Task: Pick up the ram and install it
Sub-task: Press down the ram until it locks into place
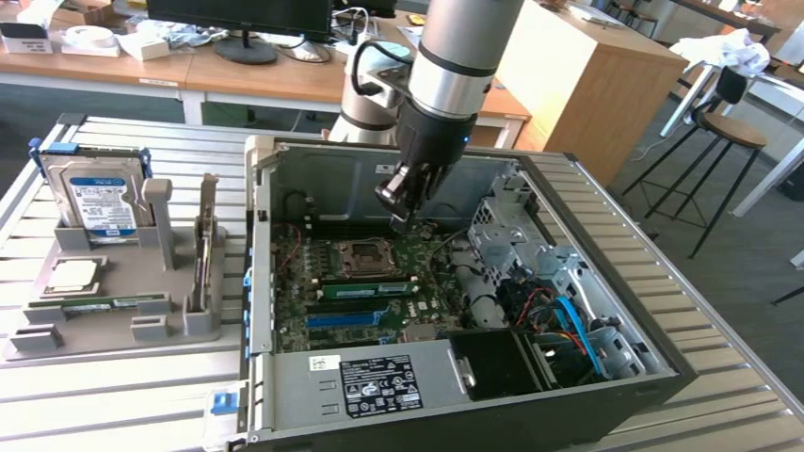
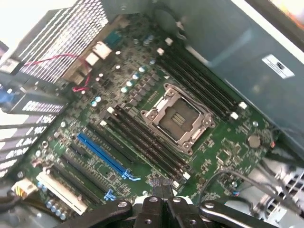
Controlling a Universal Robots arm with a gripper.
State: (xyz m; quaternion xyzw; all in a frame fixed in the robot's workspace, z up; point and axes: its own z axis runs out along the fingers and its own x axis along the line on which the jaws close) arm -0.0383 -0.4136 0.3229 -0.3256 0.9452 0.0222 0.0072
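**Closed gripper poised inside the open computer case**

We see the gripper (image 1: 405,221) lowered into the open computer case (image 1: 653,377), hanging over the motherboard (image 1: 364,292) near the empty processor socket (image 1: 365,252). Its fingers are pressed together with no gap between them, and in the wrist view the gripper (image 2: 163,190) shows two dark fingertips (image 2: 157,189) meeting side by side with nothing clamped between them. We cannot tell whether the tips touch the board or hover just above it; in the wrist view they sit close to the end of the long black memory slots (image 2: 147,142) beside the socket (image 2: 176,118).

One ram (image 1: 367,288) stick lies seated in a slot on the motherboard, a green strip just below the socket in the exterior view. Another ram stick (image 1: 206,247) stands on edge in the grey holder (image 1: 113,325) on the table, at the exterior view's left, well apart from the gripper. The hard drive (image 1: 101,200) stands upright in the same holder, and a square silver processor (image 1: 73,275) lies flat in front of it.

Much is hard to read. The arm hides the rear part of the board in the exterior view. The wrist view is soft, its lower edge is taken up by the gripper's black body, and we cannot make out the seated stick there. The blue slot (image 2: 102,154) is clear, but the cables at the case's far corner are cut off.
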